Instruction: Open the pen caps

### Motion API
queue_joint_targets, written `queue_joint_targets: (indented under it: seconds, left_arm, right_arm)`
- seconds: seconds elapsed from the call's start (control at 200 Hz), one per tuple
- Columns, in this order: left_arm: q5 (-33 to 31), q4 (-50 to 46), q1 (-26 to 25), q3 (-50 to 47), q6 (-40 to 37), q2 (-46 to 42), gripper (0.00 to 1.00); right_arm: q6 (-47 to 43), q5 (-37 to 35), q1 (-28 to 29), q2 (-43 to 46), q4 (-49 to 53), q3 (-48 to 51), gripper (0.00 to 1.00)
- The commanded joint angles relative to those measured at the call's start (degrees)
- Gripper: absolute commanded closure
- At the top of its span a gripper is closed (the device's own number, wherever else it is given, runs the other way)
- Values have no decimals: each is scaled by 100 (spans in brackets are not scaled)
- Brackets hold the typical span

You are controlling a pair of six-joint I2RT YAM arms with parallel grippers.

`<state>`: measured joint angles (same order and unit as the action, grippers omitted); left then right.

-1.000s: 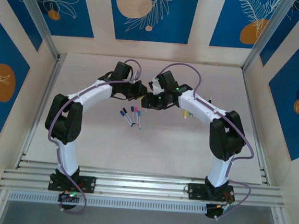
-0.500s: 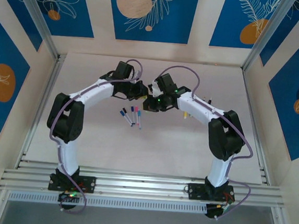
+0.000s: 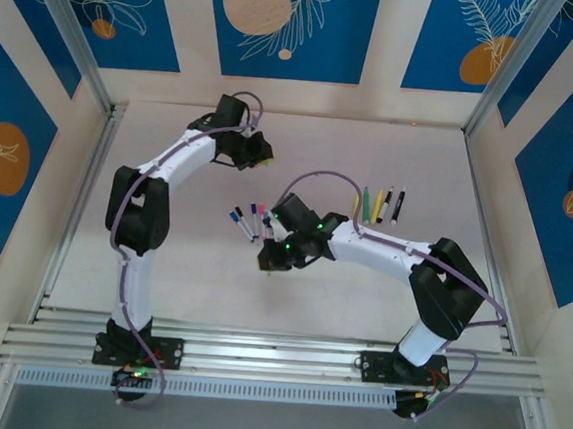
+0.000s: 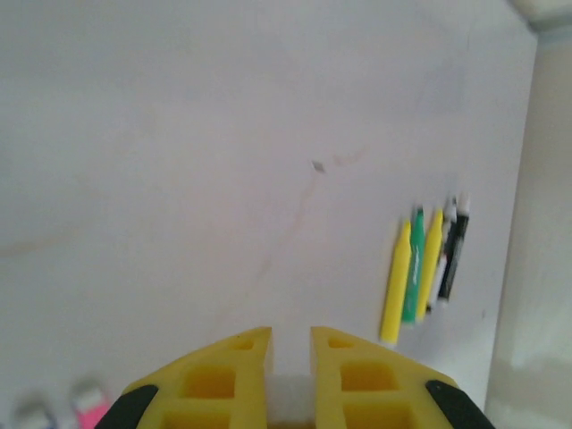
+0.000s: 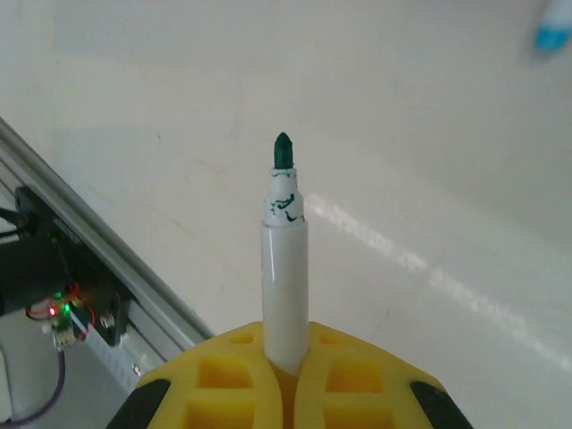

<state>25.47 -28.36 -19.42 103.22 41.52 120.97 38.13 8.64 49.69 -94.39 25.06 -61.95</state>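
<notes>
1. My right gripper (image 5: 286, 353) is clamped on a white-barrelled pen (image 5: 284, 268), its green tip bare.
2. My left gripper (image 4: 290, 344) is closed to a slit. I cannot tell whether it pinches a cap.
3. This pen looks done. I judge the next step is laying it on the table (image 3: 192, 266).
4. After that, the small pens (image 3: 251, 219) nearby need one grip on the barrel and one on the cap.

Pen cluster (image 3: 251, 219) left of pen row (image 3: 380, 205)
</notes>
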Motion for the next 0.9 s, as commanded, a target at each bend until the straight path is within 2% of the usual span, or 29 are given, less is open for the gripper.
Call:
queue_joint_targets:
  seconds: [0.0, 0.105, 0.19, 0.275, 0.38, 0.62, 0.895]
  left_arm:
    - [-289, 85, -10, 207, -60, 15, 100]
    - [-361, -67, -9, 216, -225, -1, 100]
    - [-630, -362, 0, 207, -510, -29, 100]
    - [-1090, -779, 3, 187, -872, -63, 100]
    - [-1637, -1182, 64, 51, -1254, -123, 100]
    - [-2594, -1777, 266, -289, -1805, -113, 100]
    - [-3460, -2039, 334, -323, -1952, 252, 100]
  right_arm:
    - [144, 17, -261, 264, 239, -51, 100]
    - [-20, -196, -429, 274, 425, -212, 100]
    - [-262, -736, -603, 185, 776, -420, 100]
    - [-582, -1270, -833, 12, 1052, -649, 100]
    - [-868, -1591, -1241, -235, 1184, -877, 100]
    - [-1319, -1852, -2053, -880, 1177, -1413, 100]
    - [-1517, -2040, -2451, -1642, 1321, -2028, 100]
